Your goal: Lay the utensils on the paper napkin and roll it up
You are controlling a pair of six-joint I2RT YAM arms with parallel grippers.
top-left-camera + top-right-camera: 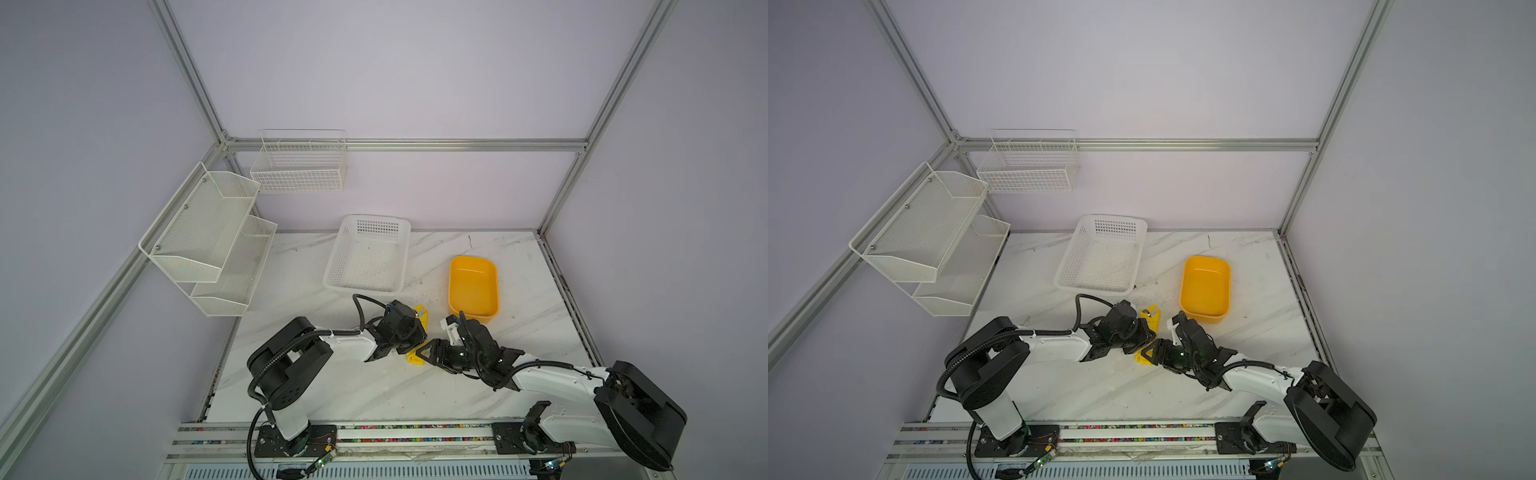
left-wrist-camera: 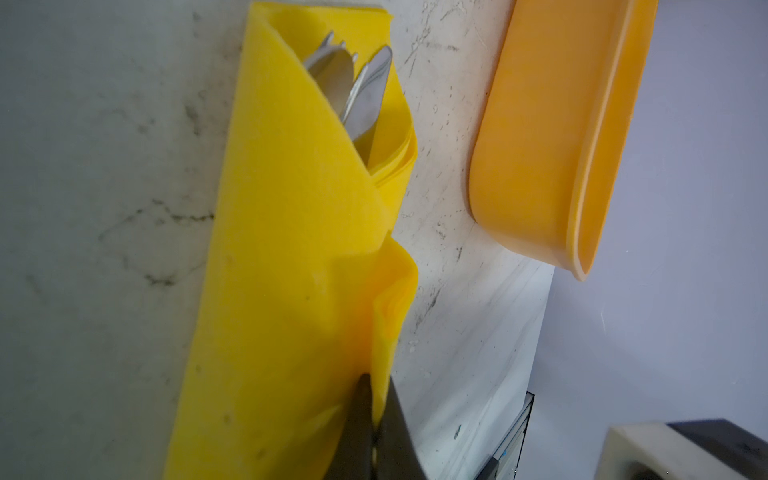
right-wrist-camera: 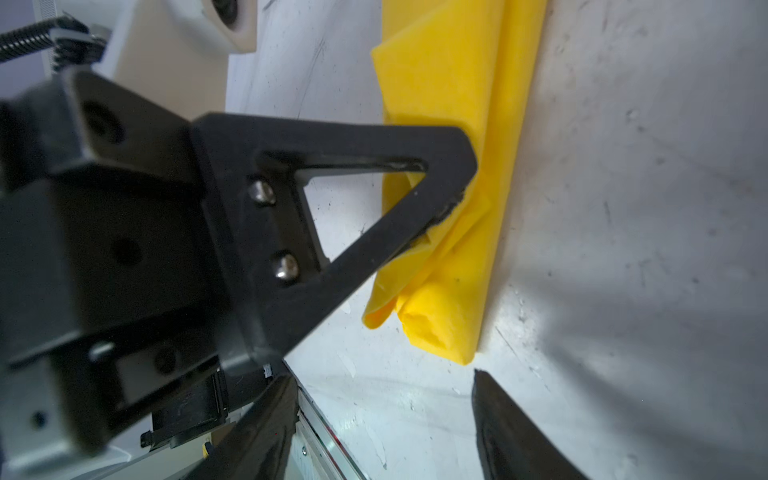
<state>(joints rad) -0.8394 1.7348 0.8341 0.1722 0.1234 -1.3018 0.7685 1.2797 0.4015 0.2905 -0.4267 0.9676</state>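
Apparently the rolling step is nearing its end. The paper napkin (image 2: 291,249) is lying on the tabletop (image 1: 332,386) as a long yellow bundle between the two arms. The utensils (image 2: 353,91) are sitting inside it, their silver tips peeking out of the open end in the left wrist view.

The left claw (image 2: 376,432) is pinching the loose flap near the opposite end, its jaws narrow on the paper. The right claw (image 3: 384,378) is standing wide just off that same end, gripping nothing.

To my eye the next move is calling for the last flap to be tucked or pressed flat, then let go gently, since paper this thin is likely to spring open or tear.

The tabletop is showing white marble veining with dark scuffs. An orange tub (image 1: 473,286) and a white perforated basket (image 1: 368,253) are sitting farther back. A white mesh shelf (image 1: 208,237) and a wire basket (image 1: 299,166) are hanging on pale lilac walls framed in aluminium.
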